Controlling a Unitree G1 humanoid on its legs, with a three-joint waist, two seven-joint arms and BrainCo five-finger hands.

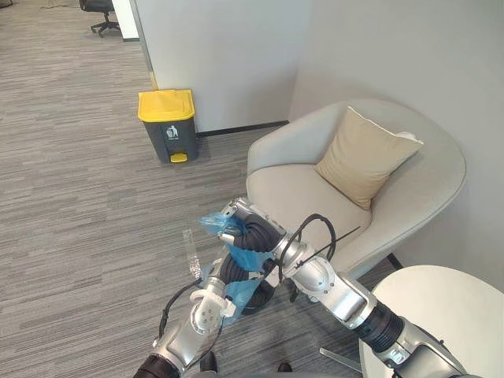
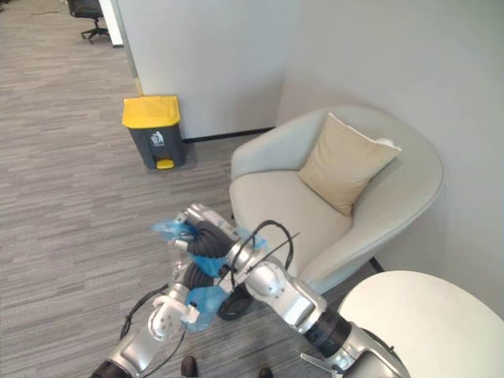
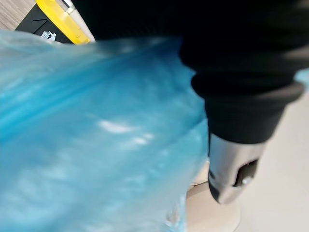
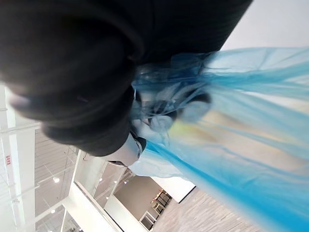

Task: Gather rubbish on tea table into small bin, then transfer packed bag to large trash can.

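— Task's thing, location?
— Blue bag (image 1: 239,257): off the floor, held up before the armchair's (image 1: 299,197) front edge, well apart from the yellow-lidded trash can (image 1: 168,124) at the wall.
— Hands?
— Right hand (image 1: 236,223): fingers curled into the bag's bunched plastic. Left hand (image 1: 235,272): against the bag; fingers hidden, cannot tell.
— Other?
— Tan cushion (image 1: 364,156) on the armchair; white table (image 1: 441,315) beside it.

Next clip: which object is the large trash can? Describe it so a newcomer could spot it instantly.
Look across the grey carpet to the white wall at the back. At its foot, left of the beige armchair, stands the trash can. It is the only thing with a dark grey body, bright yellow lid and yellow foot pedal.
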